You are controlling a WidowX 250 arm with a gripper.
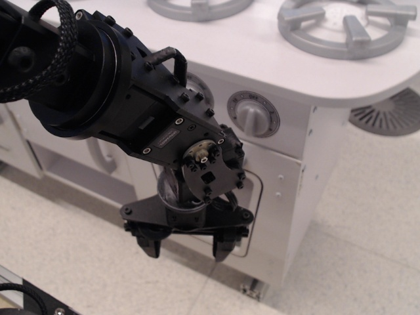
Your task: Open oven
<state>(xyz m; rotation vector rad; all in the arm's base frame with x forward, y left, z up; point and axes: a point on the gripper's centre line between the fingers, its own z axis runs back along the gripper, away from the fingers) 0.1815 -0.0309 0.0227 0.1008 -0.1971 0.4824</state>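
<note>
Pincer: the black gripper (188, 248) hangs nearest the viewer, low in the middle of the view, pointing down toward the floor; its two fingers (223, 247) stand apart with a clear gap and nothing between them.
Arm: the black arm (85, 72) reaches in from ten o'clock, thick and round, with a braided cable (56, 46) looped over it.
Oven relative to pincer: the oven (272, 197) sits just behind the pincer, spreading toward two and three o'clock of it; whether the fingers touch the door cannot be told.
Oven look: a white toy-kitchen front; only a strip of the door shows, with the rounded edge of its window beside the pincer. The pincer hides the rest.
Oven facing: the door stands upright and appears shut flat against the front, which runs from nine o'clock toward four o'clock.
Knob: a grey dial (252, 115) sits above the door.
Farthest: grey burner rings (344, 26) lie on the white countertop (262, 59) at twelve to one o'clock.
</note>
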